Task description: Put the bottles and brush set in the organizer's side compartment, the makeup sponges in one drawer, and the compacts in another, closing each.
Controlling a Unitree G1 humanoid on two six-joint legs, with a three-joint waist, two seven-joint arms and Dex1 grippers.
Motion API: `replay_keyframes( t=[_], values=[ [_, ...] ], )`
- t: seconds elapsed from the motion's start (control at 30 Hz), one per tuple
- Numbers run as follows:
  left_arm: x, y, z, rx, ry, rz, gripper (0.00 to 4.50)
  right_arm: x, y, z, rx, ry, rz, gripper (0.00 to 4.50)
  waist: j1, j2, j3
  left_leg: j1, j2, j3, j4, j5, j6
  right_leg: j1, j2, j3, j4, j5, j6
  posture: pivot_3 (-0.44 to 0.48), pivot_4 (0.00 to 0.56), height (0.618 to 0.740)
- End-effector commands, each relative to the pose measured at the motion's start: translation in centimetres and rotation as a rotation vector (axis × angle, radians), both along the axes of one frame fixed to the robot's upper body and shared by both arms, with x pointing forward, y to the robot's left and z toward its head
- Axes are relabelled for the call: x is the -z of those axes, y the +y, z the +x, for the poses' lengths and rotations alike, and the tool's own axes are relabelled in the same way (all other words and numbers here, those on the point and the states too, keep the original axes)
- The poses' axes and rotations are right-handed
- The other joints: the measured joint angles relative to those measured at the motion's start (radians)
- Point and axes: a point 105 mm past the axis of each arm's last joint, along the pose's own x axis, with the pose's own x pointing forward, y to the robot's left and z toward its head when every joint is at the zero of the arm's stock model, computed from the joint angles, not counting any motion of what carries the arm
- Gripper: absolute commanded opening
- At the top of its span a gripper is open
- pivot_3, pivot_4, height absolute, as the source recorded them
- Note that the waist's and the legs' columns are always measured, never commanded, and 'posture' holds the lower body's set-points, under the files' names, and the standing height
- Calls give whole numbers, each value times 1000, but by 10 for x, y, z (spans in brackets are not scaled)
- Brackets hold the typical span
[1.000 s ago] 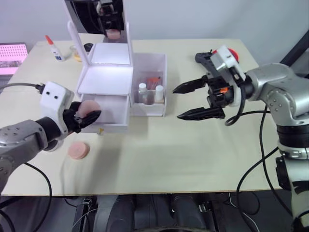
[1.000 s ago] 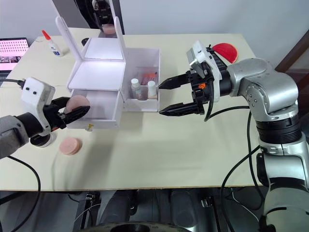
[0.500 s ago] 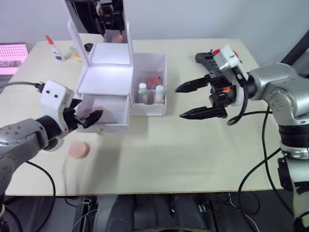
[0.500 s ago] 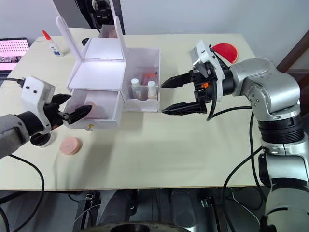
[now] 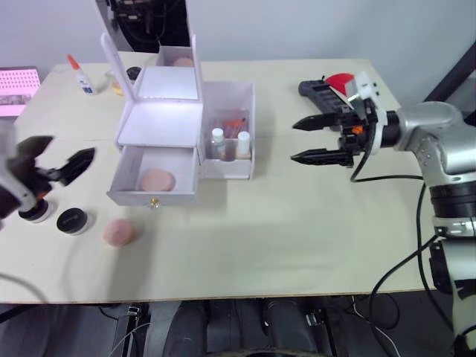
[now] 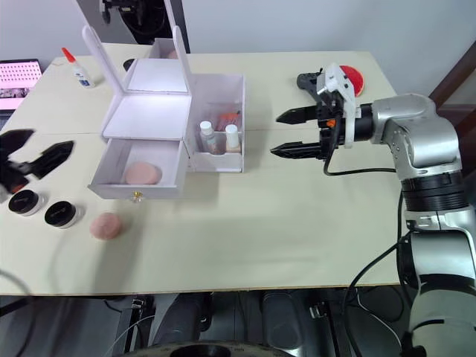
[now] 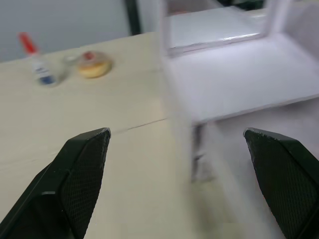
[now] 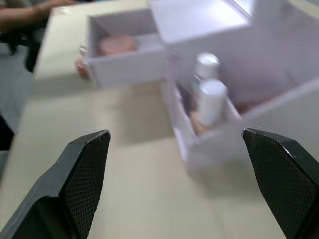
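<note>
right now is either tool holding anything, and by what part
Nothing is held. The left tool and the right tool are both open and empty; one sponge lies in the open drawer.

The place looks like a robotics lab or test room rather than a home. A plain pale wooden desk [image 5: 297, 223] stands against a bare grey wall [image 5: 312, 30], with black cables [image 5: 405, 253] trailing over its near edge. At the far left a laptop screen [image 5: 18, 89] glows pink, and a white glue bottle [image 5: 79, 74] stands near it. Cosmetics are laid out like test props around a white organizer [image 5: 178, 126].
</note>
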Motion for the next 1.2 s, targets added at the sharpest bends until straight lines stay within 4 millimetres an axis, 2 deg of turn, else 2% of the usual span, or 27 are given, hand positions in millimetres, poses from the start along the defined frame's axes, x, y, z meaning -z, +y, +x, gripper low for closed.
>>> replay_keyframes(
  t=[0.03,0.17,0.33,0.43,0.5,0.67,0.7,1.0,1.2],
  values=[
    [-6,11,-18,10,-56,57,4488,-6,-11,5,36,-58,1,4500,2,0,0,-1,0,0,0,0,0,0,0,0,0,0,0,0,150,740],
    [3,9,-30,27,-60,41,4488,0,-17,3,39,-56,-7,4500,4,0,0,-1,0,0,1,0,0,1,-1,0,-1,0,0,0,150,740],
    [7,-3,-31,72,-54,31,4488,-3,-19,-6,4,-58,1,4500,2,0,0,0,0,0,2,0,0,1,-1,0,0,0,-1,0,150,740],
    [4,-18,-25,133,-56,19,3676,-7,-15,-15,-38,-62,12,4500,3,0,0,0,0,0,1,0,0,1,-1,0,0,0,-1,0,150,740],
    [3,-43,-12,244,-25,16,2715,-13,-5,-21,-81,-67,22,4500,5,0,0,0,0,0,2,0,0,1,-1,0,1,0,-1,0,150,740],
    [-1,-86,13,416,60,34,256,-25,13,-28,-116,-95,43,4500,4,0,0,0,0,-1,5,0,0,2,0,0,2,1,0,0,150,740],
    [0,-93,18,443,82,46,72,-27,16,-30,-118,-98,47,4500,4,0,0,0,0,-1,4,0,0,2,0,0,1,1,0,0,150,740],
    [12,-129,54,538,293,82,72,-32,22,-38,-85,-106,74,4500,3,0,0,-1,0,-2,4,0,0,1,1,0,3,0,1,0,150,740],
    [22,-150,56,632,393,98,72,-30,22,-39,-46,-113,74,4500,3,0,0,-1,0,-1,4,0,0,2,1,0,2,0,1,0,150,740]
  ],
)
